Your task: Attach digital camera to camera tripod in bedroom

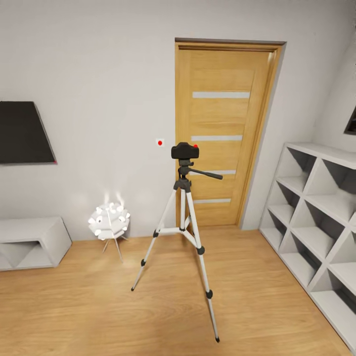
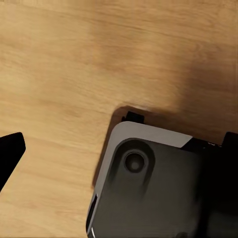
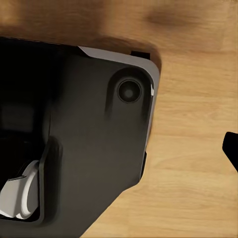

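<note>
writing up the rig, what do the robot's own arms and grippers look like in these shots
Little of them shows. In the left wrist view a black, pointed fingertip pokes in at the edge; the right wrist view has a similar black tip. Below both cameras sits the robot's base: dark grey, rounded corners, pale grey rim, a round recess. No cables or markings are visible.

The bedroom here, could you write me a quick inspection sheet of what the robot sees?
Surface: light wood plank floor, bare around the tripod.
Job's things: digital camera sits on top of the camera tripod, which stands upright before the wooden door.
Clutter: low white flower-shaped lamp left of the tripod.
Grippers: a dark fingertip at each wrist view's edge; open or shut cannot be told.
Cables: nothing seen.
Surroundings: pale grey walls, white cube shelves on the right, low white unit and dark wall panel on the left.
</note>
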